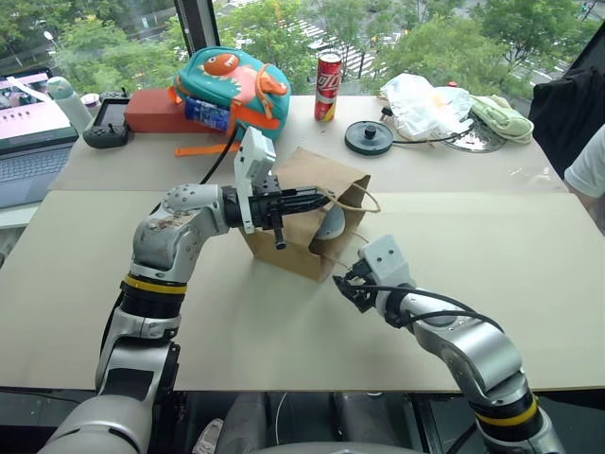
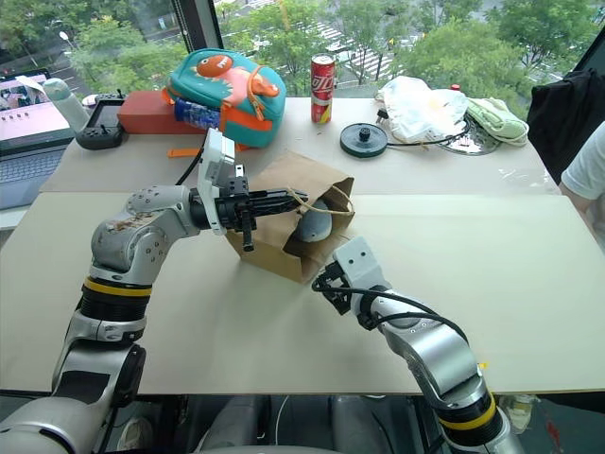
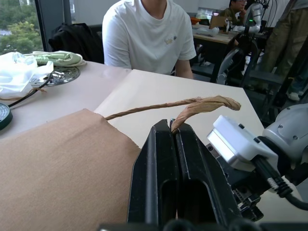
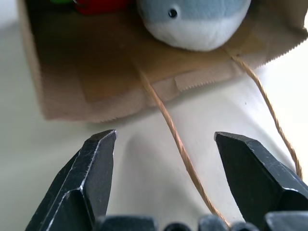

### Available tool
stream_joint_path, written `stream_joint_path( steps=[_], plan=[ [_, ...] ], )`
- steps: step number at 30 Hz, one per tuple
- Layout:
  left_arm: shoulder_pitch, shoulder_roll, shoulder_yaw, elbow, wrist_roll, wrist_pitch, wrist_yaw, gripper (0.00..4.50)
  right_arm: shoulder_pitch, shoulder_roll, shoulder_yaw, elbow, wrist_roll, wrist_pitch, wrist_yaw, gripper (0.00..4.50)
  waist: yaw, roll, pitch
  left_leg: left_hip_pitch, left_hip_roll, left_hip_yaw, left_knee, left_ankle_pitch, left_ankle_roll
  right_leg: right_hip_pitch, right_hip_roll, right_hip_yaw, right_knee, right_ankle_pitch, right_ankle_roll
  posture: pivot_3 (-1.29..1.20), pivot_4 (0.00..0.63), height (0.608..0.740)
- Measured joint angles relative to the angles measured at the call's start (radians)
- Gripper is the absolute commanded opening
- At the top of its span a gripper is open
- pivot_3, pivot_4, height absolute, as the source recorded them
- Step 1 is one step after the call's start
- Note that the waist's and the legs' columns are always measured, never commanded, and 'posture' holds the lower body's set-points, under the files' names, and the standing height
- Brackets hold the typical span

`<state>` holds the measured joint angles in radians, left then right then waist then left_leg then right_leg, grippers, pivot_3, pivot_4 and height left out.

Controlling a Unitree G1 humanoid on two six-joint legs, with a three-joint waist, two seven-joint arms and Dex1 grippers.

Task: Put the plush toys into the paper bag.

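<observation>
Left gripper [image 1: 317, 199] clenched on cord handle [image 3: 192, 103] of paper bag [image 1: 302, 222], holding mouth open; we kept bag lying on its side mid-table [image 1: 529, 265]. Inside bag: grey-white plush [image 4: 192, 21] at mouth, red plush [image 4: 98, 6] deeper in. Right gripper [image 1: 348, 284] released, jaws wide, empty, just in front of bag mouth, over second cord loop [image 4: 180, 147].

One paper bag [image 1: 301, 213] lies on the table, with two plush toys in its mouth: one grey-white [image 4: 195, 21], one red [image 4: 98, 6]. Behind it are one backpack [image 1: 227, 87], one can [image 1: 327, 86], one black disc [image 1: 369, 137], one white plastic bag [image 1: 425, 102], one green cloth [image 1: 503, 117] and one laptop [image 1: 33, 128].
</observation>
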<state>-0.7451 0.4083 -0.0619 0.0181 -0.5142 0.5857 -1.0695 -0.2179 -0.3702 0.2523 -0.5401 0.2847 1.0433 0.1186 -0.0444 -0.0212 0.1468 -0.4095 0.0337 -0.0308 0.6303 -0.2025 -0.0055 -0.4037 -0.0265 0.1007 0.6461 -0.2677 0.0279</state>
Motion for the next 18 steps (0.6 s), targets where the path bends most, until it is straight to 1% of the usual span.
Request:
stream_joint_path(
  steps=[1, 2, 4, 5, 6, 7, 8, 11, 12, 18],
  plan=[
    [0.0, 0.0, 0.0, 0.0, 0.0, 0.0, 0.0, 0.0, -0.001, 0.011, -0.003, 0.016, -0.001, -0.003, 0.002, 3.66, -0.001, 0.0, 0.0, 0.0, 0.0, 0.0, 0.0, 0.0, 0.0, 0.0, 0.0, 0.0, 0.0, 0.0, -0.001, 0.0, 0.15, 0.739],
    [0.0, 0.0, 0.0, 0.001, 0.0, 0.0, 0.001, 0.0, -0.005, 0.016, -0.005, 0.024, -0.003, -0.004, 0.005, 3.15, -0.001, 0.0, 0.0, 0.001, 0.0, 0.0, 0.0, 0.0, 0.0, 0.001, 0.0, 0.0, 0.0, 0.0, -0.001, 0.0, 0.15, 0.739],
    [0.0, 0.0, 0.0, 0.001, 0.0, 0.0, 0.001, 0.0, -0.007, 0.031, -0.022, 0.042, -0.007, -0.012, 0.01, 2.66, -0.001, 0.0, 0.0, 0.002, 0.0, 0.0, 0.0, 0.0, 0.0, 0.001, 0.0, 0.0, 0.0, 0.0, 0.0, 0.0, 0.15, 0.739],
    [0.0, 0.0, 0.0, 0.001, 0.0, 0.0, 0.001, 0.0, -0.007, 0.041, -0.032, 0.046, -0.007, -0.011, 0.009, 2.27, -0.001, 0.0, 0.0, 0.002, 0.0, 0.0, 0.0, 0.0, 0.0, 0.002, 0.0, 0.0, 0.0, 0.0, 0.0, 0.0, 0.15, 0.739],
    [0.0, 0.0, 0.0, 0.001, 0.0, 0.0, 0.002, 0.0, -0.006, 0.049, -0.042, 0.049, -0.007, -0.009, 0.009, 1.99, -0.001, 0.0, 0.0, 0.002, 0.0, 0.0, 0.001, 0.0, 0.0, 0.002, 0.0, 0.0, 0.0, 0.0, 0.0, 0.0, 0.15, 0.739],
    [0.0, 0.0, 0.0, 0.0, 0.0, 0.0, 0.003, 0.0, -0.006, 0.056, -0.056, 0.051, -0.006, -0.005, 0.01, 1.53, -0.001, 0.0, 0.0, 0.002, 0.0, 0.0, 0.001, 0.0, 0.0, 0.002, 0.0, 0.0, 0.0, 0.0, 0.0, 0.0, 0.15, 0.739],
    [0.0, 0.0, 0.0, 0.001, 0.0, 0.0, 0.004, 0.0, -0.006, 0.06, -0.066, 0.052, -0.006, 0.0, 0.01, 1.26, -0.001, 0.0, 0.0, 0.002, 0.0, 0.0, 0.001, 0.0, 0.0, 0.001, 0.0, 0.0, 0.001, 0.0, 0.0, 0.0, 0.15, 0.739],
    [0.0, 0.0, 0.0, 0.0, 0.0, 0.0, 0.009, 0.0, -0.006, 0.06, -0.071, 0.051, -0.008, 0.003, 0.012, 0.2, -0.002, 0.0, 0.0, 0.002, 0.0, 0.0, 0.0, 0.0, 0.0, 0.001, 0.0, 0.0, 0.0, 0.0, 0.0, 0.0, 0.15, 0.739],
    [0.0, 0.0, 0.0, 0.001, 0.0, 0.0, 0.01, 0.0, -0.006, 0.06, -0.071, 0.051, -0.009, 0.004, 0.012, 0.05, -0.002, 0.0, 0.0, 0.002, 0.0, 0.0, 0.0, 0.0, 0.0, 0.001, 0.0, 0.0, 0.0, 0.0, 0.0, 0.0, 0.15, 0.739],
    [0.0, 0.0, 0.0, 0.001, 0.0, 0.0, 0.018, 0.0, -0.01, 0.056, -0.067, 0.05, -0.027, 0.004, 0.032, 0.05, -0.001, 0.0, 0.0, 0.002, 0.0, 0.0, 0.0, 0.0, 0.0, 0.001, 0.0, 0.0, 0.0, 0.0, 0.0, 0.0, 0.15, 0.739]
  ],
)
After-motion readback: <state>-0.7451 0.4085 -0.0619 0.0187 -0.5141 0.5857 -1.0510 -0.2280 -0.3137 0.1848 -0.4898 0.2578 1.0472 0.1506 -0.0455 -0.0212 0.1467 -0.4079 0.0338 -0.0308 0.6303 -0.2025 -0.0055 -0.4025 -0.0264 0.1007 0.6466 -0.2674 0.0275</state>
